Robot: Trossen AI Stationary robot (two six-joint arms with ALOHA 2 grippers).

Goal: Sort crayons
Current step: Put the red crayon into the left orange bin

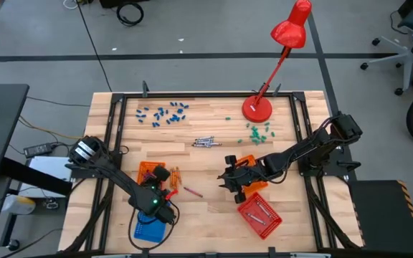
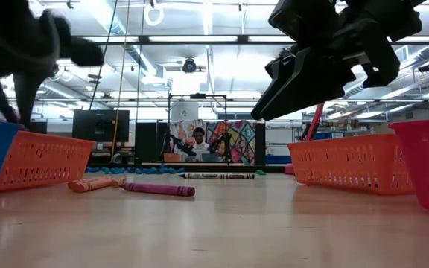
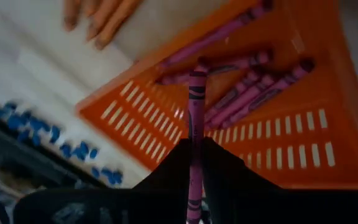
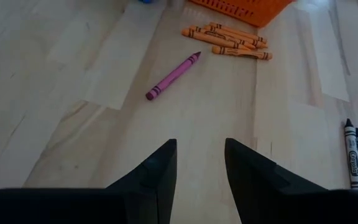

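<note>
Wooden tabletop (image 1: 206,161), lab behind. Left gripper (image 3: 196,163) pinching a magenta crayon (image 3: 196,112) directly over the left orange basket (image 3: 303,155), about six magenta crayons already inside. Best to open only once the tip is well inside the rim. Right gripper (image 4: 201,163) spread and empty, hovering over bare wood. Loose on table: one magenta stray (image 4: 171,76), about five orange crayons (image 4: 229,38), a grey cluster (image 1: 205,142). Baskets: two orange, one blue (image 1: 149,228), one red (image 1: 259,215).
</note>
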